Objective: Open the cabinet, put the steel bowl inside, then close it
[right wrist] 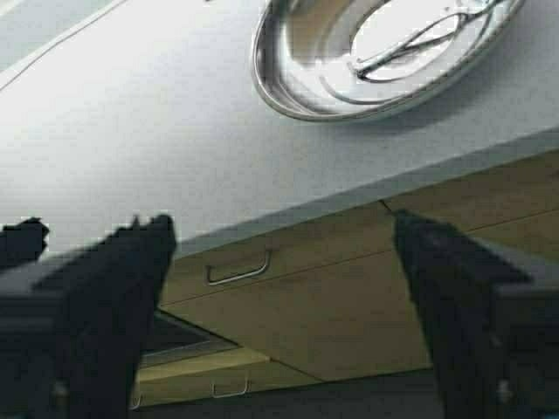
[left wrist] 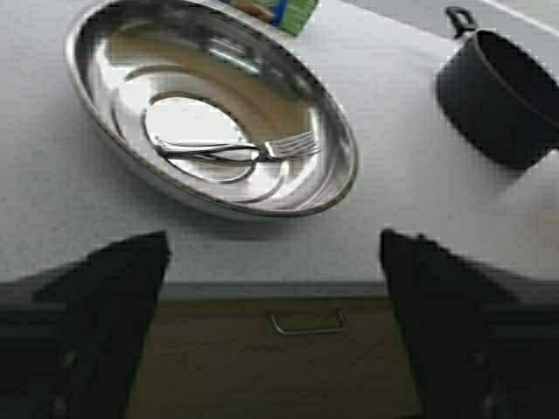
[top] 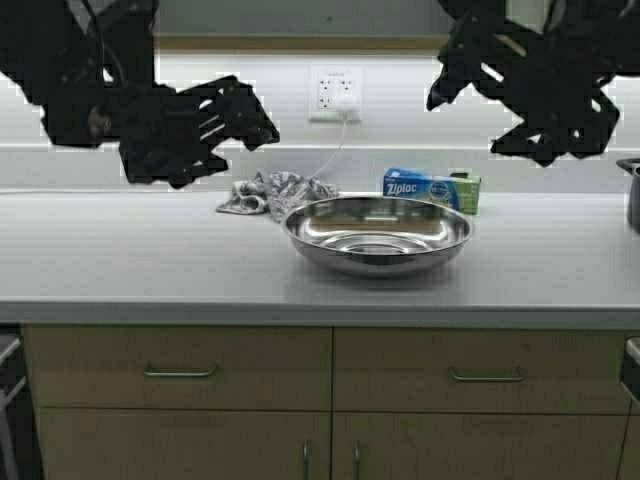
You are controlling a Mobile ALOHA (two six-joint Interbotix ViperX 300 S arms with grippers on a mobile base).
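Observation:
The steel bowl [top: 378,235] stands upright at the middle of the grey countertop [top: 150,260]. It also shows in the left wrist view [left wrist: 288,113] and the right wrist view [right wrist: 314,61]. My left gripper [top: 245,120] is raised above the counter to the left of the bowl, open and empty [left wrist: 272,262]. My right gripper [top: 455,75] is raised high above the bowl's right side, open and empty [right wrist: 284,253]. Of the wall cabinet only a tan bottom strip [top: 300,43] and part of the grey inside show; its doors are out of view.
A blue Ziploc box [top: 425,188] and a crumpled cloth [top: 275,192] lie behind the bowl. A black pot [top: 633,195] stands at the counter's right edge. A wall outlet [top: 336,93] has a cord plugged in. Drawers with bar handles [top: 180,372] sit below the counter.

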